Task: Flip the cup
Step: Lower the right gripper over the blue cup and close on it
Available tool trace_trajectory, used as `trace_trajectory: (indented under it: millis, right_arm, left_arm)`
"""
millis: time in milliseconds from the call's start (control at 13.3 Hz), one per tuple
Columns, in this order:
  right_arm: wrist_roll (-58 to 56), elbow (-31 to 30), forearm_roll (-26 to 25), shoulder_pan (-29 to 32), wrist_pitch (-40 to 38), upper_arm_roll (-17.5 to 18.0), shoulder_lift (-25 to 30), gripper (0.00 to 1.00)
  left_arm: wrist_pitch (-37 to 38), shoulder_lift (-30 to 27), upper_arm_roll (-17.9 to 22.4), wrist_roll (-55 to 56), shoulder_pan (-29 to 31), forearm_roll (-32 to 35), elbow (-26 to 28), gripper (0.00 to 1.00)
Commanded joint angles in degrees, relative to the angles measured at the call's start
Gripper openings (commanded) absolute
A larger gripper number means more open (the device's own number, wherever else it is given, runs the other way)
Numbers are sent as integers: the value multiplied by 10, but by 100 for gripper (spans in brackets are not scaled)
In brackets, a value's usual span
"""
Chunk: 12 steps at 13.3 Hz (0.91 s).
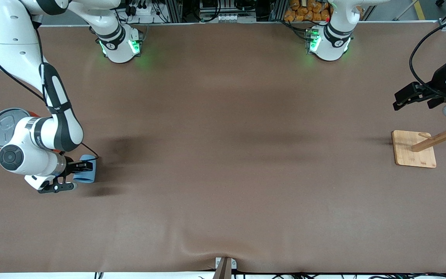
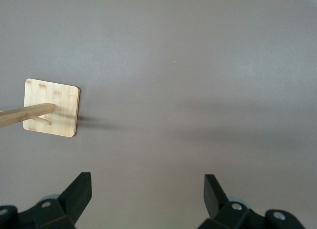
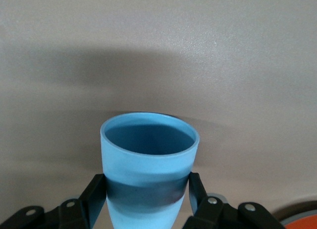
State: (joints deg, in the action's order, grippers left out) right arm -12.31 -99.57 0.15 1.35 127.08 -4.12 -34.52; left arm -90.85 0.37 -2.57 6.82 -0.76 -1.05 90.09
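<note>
- The right gripper (image 1: 76,175) is at the right arm's end of the tabletop (image 1: 223,155), its fingers (image 3: 197,190) pinching the light-blue cup (image 1: 85,174) on either side of its lower body.
- In the front view the cup appears to lie sideways in that grasp, low over the tabletop; whether it touches the surface cannot be told. The right wrist view looks straight at its open mouth and darker blue inside.
- The left gripper (image 1: 416,96) waits in the air over the left arm's end of the tabletop, fingers spread wide and holding nothing.
- Risk, as I judge it: the cup is tapered and smooth, so it could slide out of the pinch toward its narrow end while being turned. Rotating it too low could also drag the rim on the cloth and twist it loose.
- An orange-red can with a grey lid (image 1: 4,126) stands just beside the right arm's wrist; a wide swing might knock it.
- The tabletop is a brown cloth with a slight wrinkle at the edge nearest the front camera.
- A bamboo peg stand (image 1: 414,149) sits under the left gripper's end; racks and cables line the edge where the arm bases stand.
</note>
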Motion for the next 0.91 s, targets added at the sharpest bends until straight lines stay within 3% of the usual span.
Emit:
trace_trajectory:
  millis: [0,453,830]
  right_arm:
    - [-16,2,-2,10,2,6,-6,66]
    - [-84,2,-1,-8,-40,8,37,66]
    - [-84,2,1,-16,-43,9,37,64]
  left_arm:
    - [10,5,-2,-4,0,2,-11,100]
    - [10,5,-2,-4,1,1,-11,100]
    - [10,5,-2,-3,0,1,-11,100]
